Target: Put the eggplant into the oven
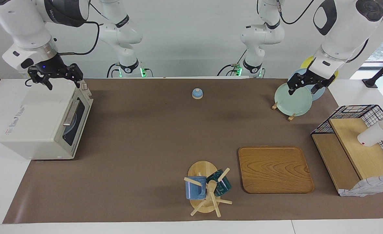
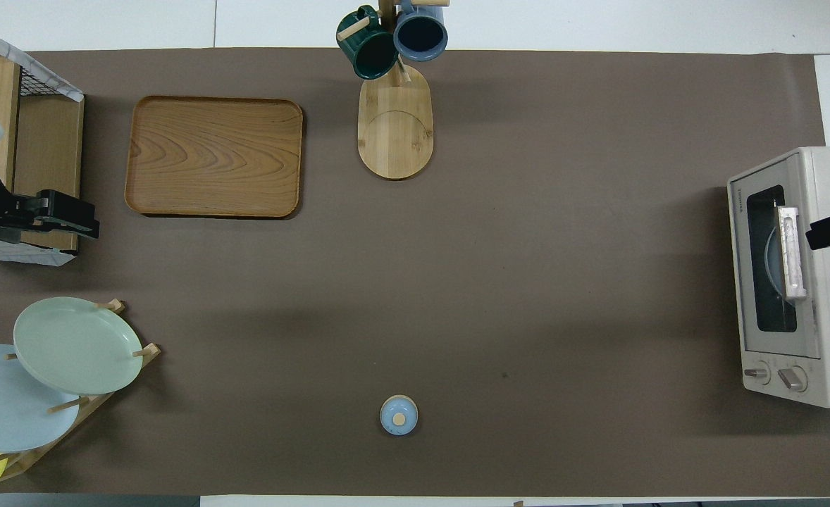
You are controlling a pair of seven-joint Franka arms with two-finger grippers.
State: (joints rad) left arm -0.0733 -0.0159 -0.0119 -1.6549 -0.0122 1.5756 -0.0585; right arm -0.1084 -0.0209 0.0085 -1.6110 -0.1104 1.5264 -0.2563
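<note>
The cream-white oven stands at the right arm's end of the table with its dark glass door shut; it also shows in the overhead view. A pale round shape shows through the glass. The eggplant is not in view in either frame. My right gripper hangs open and empty over the oven's top, at the edge above the door. My left gripper hangs open and empty over the edge of the wire-and-wood shelf at the left arm's end.
A wooden tray and a mug tree with two mugs lie farther from the robots. A small blue knobbed lid sits near the robots at mid-table. A wire-and-wood shelf holds a white cup.
</note>
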